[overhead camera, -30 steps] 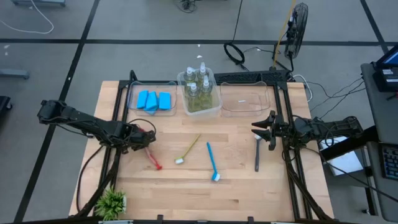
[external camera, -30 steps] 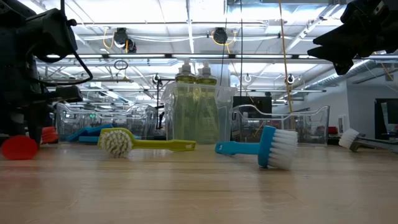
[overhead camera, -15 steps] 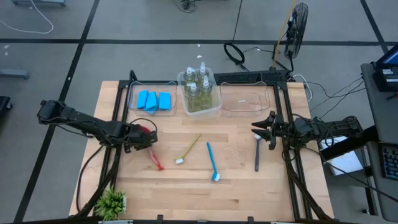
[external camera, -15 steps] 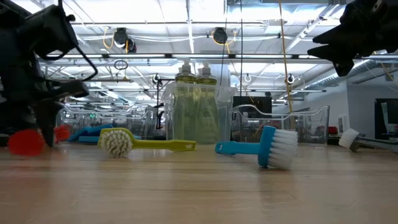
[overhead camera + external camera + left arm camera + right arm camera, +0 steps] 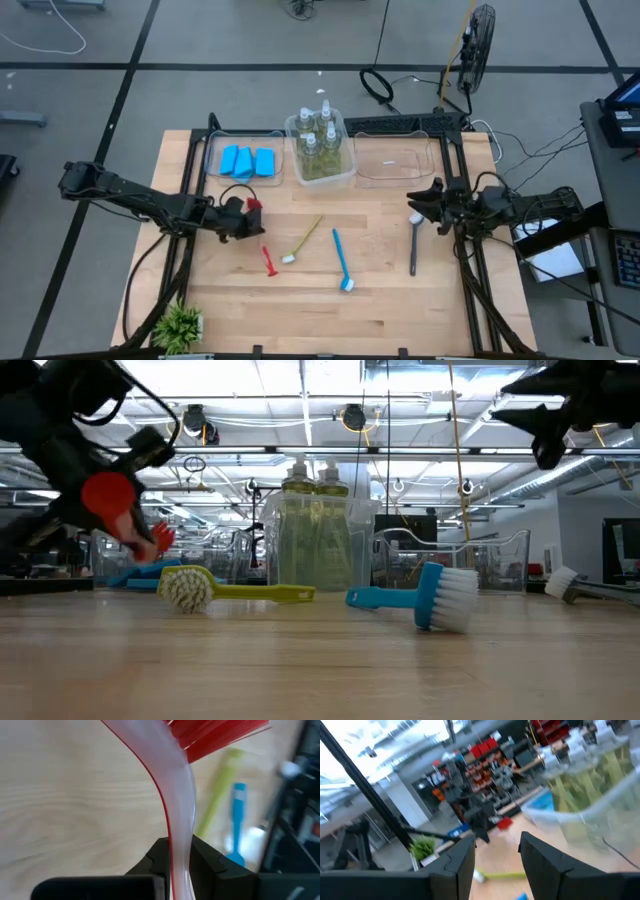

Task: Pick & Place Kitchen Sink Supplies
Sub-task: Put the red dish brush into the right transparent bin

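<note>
My left gripper [image 5: 243,216] is shut on the red brush [image 5: 268,260] at the table's left-centre. The brush shows in the air in the low view [image 5: 110,498], and its red bristles [image 5: 220,737] show ahead of the fingers in the left wrist view. My right gripper [image 5: 420,208] is open and hovers high [image 5: 555,430] over the head end of the dark grey brush [image 5: 413,245], touching nothing. The yellow-green brush [image 5: 303,240] and the blue brush [image 5: 342,260] lie flat on the table. Blue sponges [image 5: 248,161] and pump bottles [image 5: 320,148] sit in bins. My left gripper [image 5: 180,852] pinches the red brush's pale handle [image 5: 181,827] between its two fingers, some way behind the bristle head. It comes from the table's left, slanting down. The brush is lifted clear of the table, its head toward the far edge.
Three clear bins stand along the far edge: the left one [image 5: 215,170] holds sponges, the middle one [image 5: 345,178] holds bottles, and nothing shows in the right one [image 5: 395,165]. A small potted plant [image 5: 180,325] stands at the near left corner. Bare wood lies near the front edge.
My left gripper has taken the red brush off the table and carried it up and toward the right. The brush, lying on the wood a second ago, now hangs clear. My right gripper has turned at the wrist and risen slightly.
</note>
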Controlling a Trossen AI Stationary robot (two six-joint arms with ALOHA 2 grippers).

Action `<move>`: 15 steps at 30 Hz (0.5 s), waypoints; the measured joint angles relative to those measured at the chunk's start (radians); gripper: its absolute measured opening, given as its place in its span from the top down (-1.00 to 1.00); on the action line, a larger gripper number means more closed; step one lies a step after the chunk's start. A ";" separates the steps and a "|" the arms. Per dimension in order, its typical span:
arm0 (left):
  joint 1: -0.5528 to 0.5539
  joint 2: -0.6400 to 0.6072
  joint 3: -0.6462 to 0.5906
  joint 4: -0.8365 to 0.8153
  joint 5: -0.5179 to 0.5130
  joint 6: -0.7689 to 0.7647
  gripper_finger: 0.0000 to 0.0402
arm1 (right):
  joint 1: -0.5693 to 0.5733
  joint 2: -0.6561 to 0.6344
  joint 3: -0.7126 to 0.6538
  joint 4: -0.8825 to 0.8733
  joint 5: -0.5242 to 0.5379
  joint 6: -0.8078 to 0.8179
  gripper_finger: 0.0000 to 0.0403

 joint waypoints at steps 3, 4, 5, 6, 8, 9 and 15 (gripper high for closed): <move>0.000 0.000 0.001 0.118 -0.021 0.080 0.78 | 0.000 0.000 0.000 0.050 0.023 0.008 0.30; 0.000 0.000 0.001 0.159 -0.033 0.108 0.78 | 0.000 0.000 0.000 0.061 0.029 0.008 0.30; 0.000 0.000 0.001 0.200 -0.047 0.135 0.78 | 0.000 0.000 0.000 0.066 0.035 0.008 0.30; 0.000 0.000 0.002 0.240 -0.064 0.164 0.78 | 0.000 0.000 0.000 0.066 0.046 0.013 0.30; 0.002 0.000 0.002 0.306 -0.098 0.219 0.78 | 0.000 0.012 0.000 0.067 0.058 0.056 0.30; 0.002 0.000 0.002 0.339 -0.111 0.248 0.78 | 0.000 0.024 0.000 0.068 0.058 0.082 0.30; 0.003 0.003 0.035 0.430 -0.164 0.394 0.78 | 0.000 0.190 0.000 0.126 0.053 0.164 0.29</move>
